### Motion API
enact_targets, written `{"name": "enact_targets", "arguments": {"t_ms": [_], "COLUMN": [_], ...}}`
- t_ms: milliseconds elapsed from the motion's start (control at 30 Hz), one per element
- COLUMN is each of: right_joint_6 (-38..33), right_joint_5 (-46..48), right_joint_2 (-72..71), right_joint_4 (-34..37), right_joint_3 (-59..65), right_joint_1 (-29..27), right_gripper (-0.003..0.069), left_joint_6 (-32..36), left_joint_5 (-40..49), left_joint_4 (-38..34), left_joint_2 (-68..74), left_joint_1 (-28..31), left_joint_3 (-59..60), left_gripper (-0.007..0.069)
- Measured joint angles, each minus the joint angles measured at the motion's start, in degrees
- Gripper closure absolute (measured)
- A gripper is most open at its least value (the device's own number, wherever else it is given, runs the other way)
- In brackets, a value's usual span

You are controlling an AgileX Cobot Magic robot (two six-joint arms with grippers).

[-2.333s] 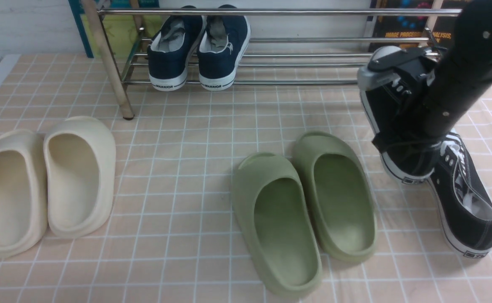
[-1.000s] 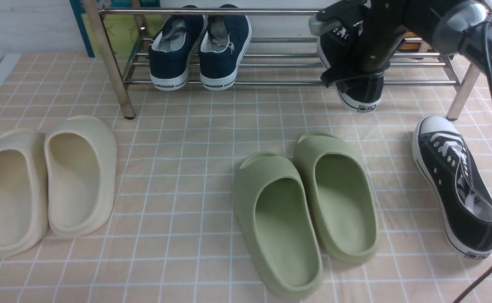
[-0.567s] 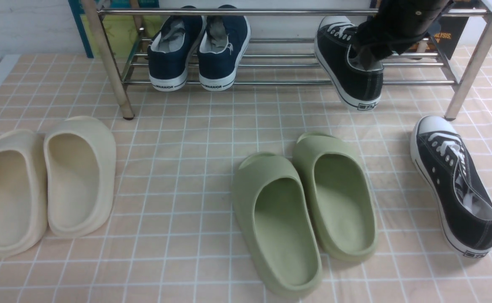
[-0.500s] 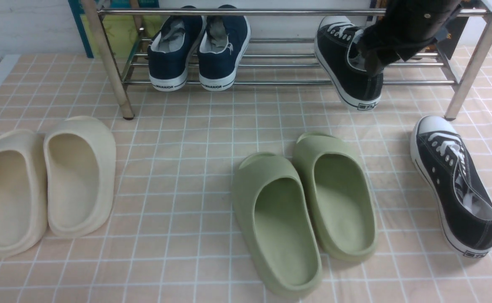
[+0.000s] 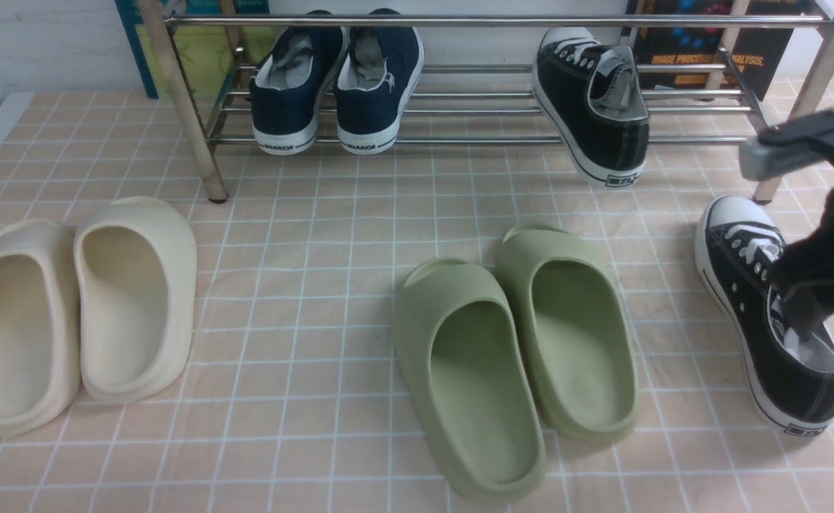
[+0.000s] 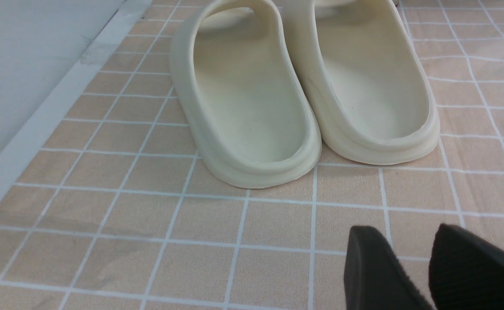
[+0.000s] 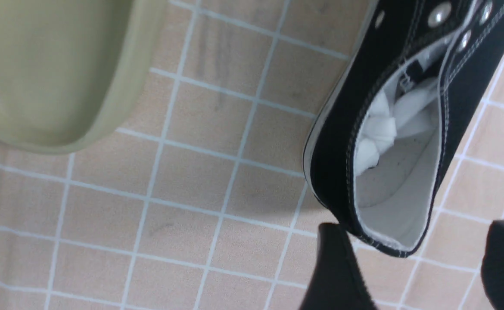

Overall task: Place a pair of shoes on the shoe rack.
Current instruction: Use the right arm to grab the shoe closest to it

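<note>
Compared with half a second earlier, the right end effector (image 7: 413,241) is no longer seen up at the long chrome-tube shoe rack (image 5: 460,21). It is now found low on the right, over the heel of the black canvas lace-up sneaker with white toe cap (image 5: 748,285) that lies on the peach checked tabletop (image 5: 317,235), just in front of the rack's right leg. Its fingers are spread wide, one on each side of the heel, and nothing is clamped. Whether a finger touches the sole cannot be told.

The other black canvas sneaker (image 5: 591,100), which was carried in the air about two seconds earlier, is left released at the right of the rack's lower shelf. Its toe is turned toward the back and its heel is tilted down over the front bar. All other footwear is unchanged in place.

The left end effector (image 6: 411,245) is shown by its wrist view with fingers parted and empty, above the tabletop near the heels of the cream slides.

By count:
- Two black canvas sneakers are seen, one on the rack and one on the tabletop.
- Two navy-blue canvas sneakers (image 5: 292,92) are set side by side at the left of the lower shelf.
- Two olive-green foam slides (image 5: 467,370) are placed in the middle of the tabletop.
- Two cream foam slides (image 5: 135,292) are placed at the left.
- One rack and two end effectors are seen.
</note>
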Motion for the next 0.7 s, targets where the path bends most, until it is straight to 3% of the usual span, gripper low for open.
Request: {"name": "enact_targets", "arguments": {"t_ms": [233, 400, 500, 533, 700], "right_joint_6": [0.51, 1.09, 1.09, 1.09, 1.09], "right_joint_5": [-14.4, -18.63, -19.77, -19.88, -19.66], "right_joint_2": [2.02, 5.23, 6.76, 7.2, 7.06], "right_joint_4": [1.56, 0.74, 0.74, 0.74, 0.51], "right_joint_3": [11.44, 12.49, 12.53, 12.53, 12.19], "right_joint_1": [-0.46, -0.46, -0.46, -0.46, -0.46], "right_gripper": [0.0216, 0.0235, 0.0305, 0.0395, 0.0625], "left_joint_6": [0.0, 0.0, 0.0, 0.0, 0.0], "left_joint_5": [0.0, 0.0, 0.0, 0.0, 0.0], "left_joint_4": [0.0, 0.0, 0.0, 0.0, 0.0], "left_joint_2": [0.0, 0.0, 0.0, 0.0, 0.0], "left_joint_1": [0.0, 0.0, 0.0, 0.0, 0.0], "left_joint_3": [0.0, 0.0, 0.0, 0.0, 0.0], "left_gripper": [0.0388, 0.0388, 0.0388, 0.0388, 0.0388]}}
